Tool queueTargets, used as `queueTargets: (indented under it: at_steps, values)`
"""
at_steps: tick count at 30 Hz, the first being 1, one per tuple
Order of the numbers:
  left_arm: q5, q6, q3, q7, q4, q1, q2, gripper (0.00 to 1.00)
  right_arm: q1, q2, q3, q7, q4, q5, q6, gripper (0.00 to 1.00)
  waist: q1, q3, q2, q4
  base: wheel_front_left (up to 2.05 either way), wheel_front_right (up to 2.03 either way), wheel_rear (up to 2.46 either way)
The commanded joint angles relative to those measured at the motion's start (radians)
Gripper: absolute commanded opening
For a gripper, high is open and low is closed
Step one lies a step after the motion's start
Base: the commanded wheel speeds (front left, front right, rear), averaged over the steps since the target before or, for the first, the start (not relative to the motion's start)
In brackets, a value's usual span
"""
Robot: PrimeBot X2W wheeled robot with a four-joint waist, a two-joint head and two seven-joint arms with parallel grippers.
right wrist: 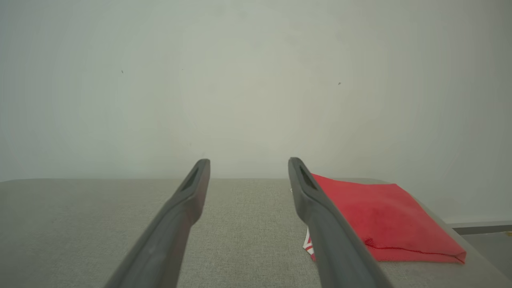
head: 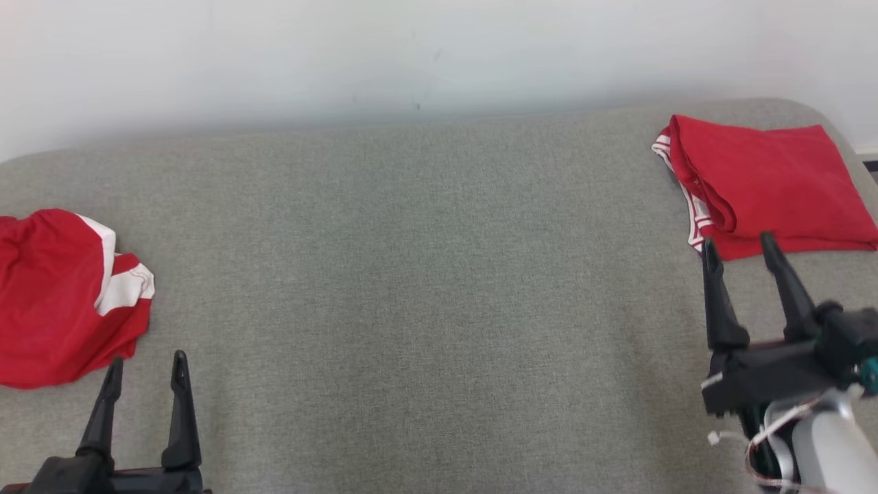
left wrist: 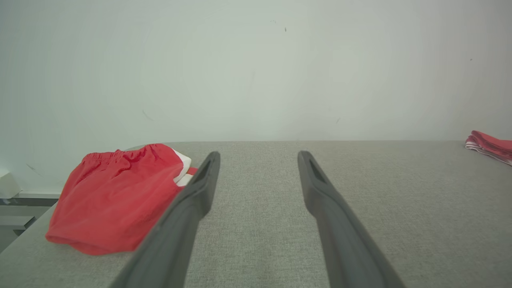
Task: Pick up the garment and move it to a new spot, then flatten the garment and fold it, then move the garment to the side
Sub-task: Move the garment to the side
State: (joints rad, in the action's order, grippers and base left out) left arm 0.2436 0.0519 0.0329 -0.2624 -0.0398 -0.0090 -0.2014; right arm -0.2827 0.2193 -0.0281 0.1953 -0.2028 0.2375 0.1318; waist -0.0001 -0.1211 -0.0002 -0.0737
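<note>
Left gripper (head: 146, 362) and right gripper (head: 738, 241) are both open and empty. Risk: a shallow pinch on the crumpled red shorts (head: 55, 295) may slip during lifting.

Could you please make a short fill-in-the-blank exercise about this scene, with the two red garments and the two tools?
1. The folded garment lies on the robot's ______ side of the grey surface.
2. The crumpled garment near the left tool is red and ______.
3. Of open or shut, the left tool and the right tool are both ______.
Missing words: right; white; open.
</note>
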Motion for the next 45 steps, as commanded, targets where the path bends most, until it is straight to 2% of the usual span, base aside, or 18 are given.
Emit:
queueTargets:
  at_steps: [1,11,20,27,45]
  values:
    - [-0.005,-0.001,-0.001,-0.002,-0.004,0.009,0.003,1.00,0.029,-0.010,0.006,-0.003,0.017,-0.004,-0.003,1.00,0.0001,0.015,0.0002,0.009,0.00,0.00,0.00]
    - [-0.010,0.007,-0.020,-0.003,-0.033,0.032,0.016,1.00,0.227,-0.094,0.023,-0.026,0.133,0.000,-0.003,1.00,0.0001,0.059,0.0002,0.021,0.00,0.00,0.00]
    - [-0.004,0.011,-0.030,-0.002,-0.062,0.051,0.011,1.00,0.343,-0.130,0.053,-0.040,0.205,-0.011,-0.003,1.00,0.0001,0.093,0.0002,0.039,0.00,0.00,0.00]
    - [0.004,0.015,-0.043,0.015,-0.074,0.058,0.008,1.00,0.383,-0.144,0.054,-0.052,0.230,-0.029,-0.003,1.00,0.0001,0.111,0.0002,0.052,0.00,0.00,0.00]
    - [0.018,-0.003,-0.057,0.036,-0.083,0.063,-0.003,1.00,0.403,-0.155,0.045,-0.060,0.192,-0.040,-0.003,1.00,0.0001,0.124,0.0002,0.066,0.00,0.00,0.00]
